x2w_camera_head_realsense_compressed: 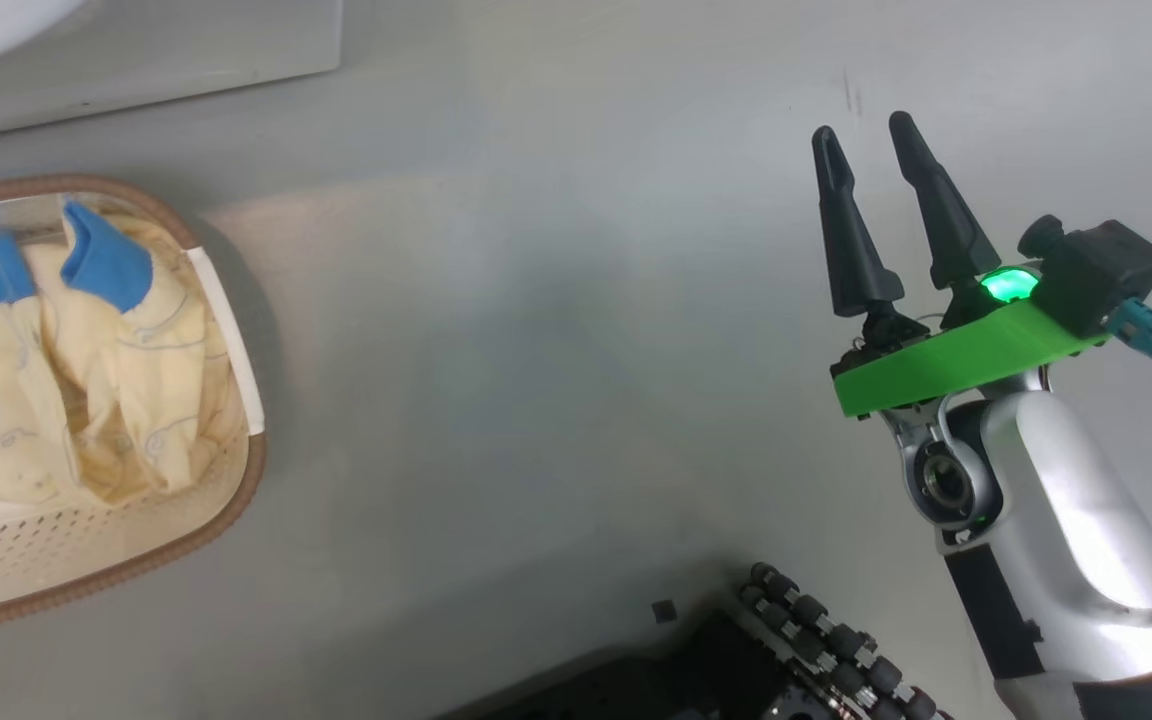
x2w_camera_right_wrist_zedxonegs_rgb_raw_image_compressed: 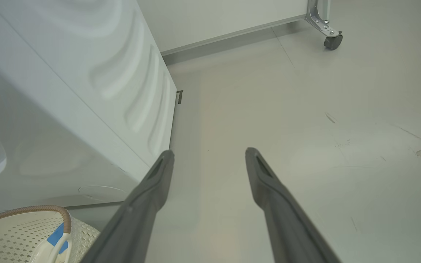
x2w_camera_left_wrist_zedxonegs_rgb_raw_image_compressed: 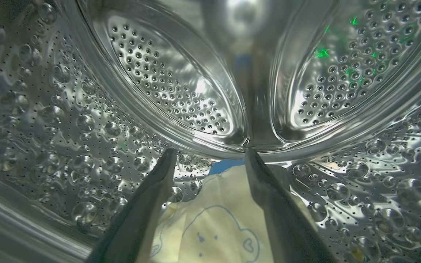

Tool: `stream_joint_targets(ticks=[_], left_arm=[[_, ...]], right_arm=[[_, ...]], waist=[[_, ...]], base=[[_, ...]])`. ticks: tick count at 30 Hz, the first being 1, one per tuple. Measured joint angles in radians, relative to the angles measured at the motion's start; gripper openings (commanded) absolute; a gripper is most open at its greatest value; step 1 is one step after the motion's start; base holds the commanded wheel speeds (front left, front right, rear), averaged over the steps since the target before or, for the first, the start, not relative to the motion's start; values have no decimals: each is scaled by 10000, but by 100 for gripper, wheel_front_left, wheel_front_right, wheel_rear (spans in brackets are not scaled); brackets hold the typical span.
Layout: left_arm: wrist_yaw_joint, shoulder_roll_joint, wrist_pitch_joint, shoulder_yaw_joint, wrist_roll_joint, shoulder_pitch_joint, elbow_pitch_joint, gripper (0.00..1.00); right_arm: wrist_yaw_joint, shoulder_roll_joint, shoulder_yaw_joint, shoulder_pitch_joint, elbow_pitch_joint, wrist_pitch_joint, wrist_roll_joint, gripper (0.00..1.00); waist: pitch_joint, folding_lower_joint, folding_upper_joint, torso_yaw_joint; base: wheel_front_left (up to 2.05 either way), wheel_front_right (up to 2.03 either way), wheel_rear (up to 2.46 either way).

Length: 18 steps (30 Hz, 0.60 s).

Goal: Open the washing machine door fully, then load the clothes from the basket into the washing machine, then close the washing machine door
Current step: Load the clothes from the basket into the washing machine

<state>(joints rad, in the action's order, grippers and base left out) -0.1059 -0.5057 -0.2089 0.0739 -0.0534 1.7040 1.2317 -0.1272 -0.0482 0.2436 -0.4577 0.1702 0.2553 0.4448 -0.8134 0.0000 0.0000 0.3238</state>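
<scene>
In your left wrist view, the left gripper sits inside the steel drum with its fingers spread wide. A cream garment lies low between them, and you cannot tell whether either finger touches it. The head view gives you the right gripper, fingers apart and empty above the floor. More clothes lie in the basket, which the left edge cuts off. The right wrist view adds the white washing machine, rising just behind the basket.
</scene>
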Motion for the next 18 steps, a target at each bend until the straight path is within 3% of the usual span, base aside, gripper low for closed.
stream_joint_targets(ticks=[6,18], left_arm=[[-176,253,-213,566,56,-896,73,100],[-255,884,-297,917,-945,-2710,253,100]], right_arm=[[0,-2,-282,66,169,0,-389,100],[0,-2,-477,680,410,0,-970,100]], waist=[[558,0,0,-385],[1966,-1,0,-1191]], base=[[0,0,0],[0,0,0]])
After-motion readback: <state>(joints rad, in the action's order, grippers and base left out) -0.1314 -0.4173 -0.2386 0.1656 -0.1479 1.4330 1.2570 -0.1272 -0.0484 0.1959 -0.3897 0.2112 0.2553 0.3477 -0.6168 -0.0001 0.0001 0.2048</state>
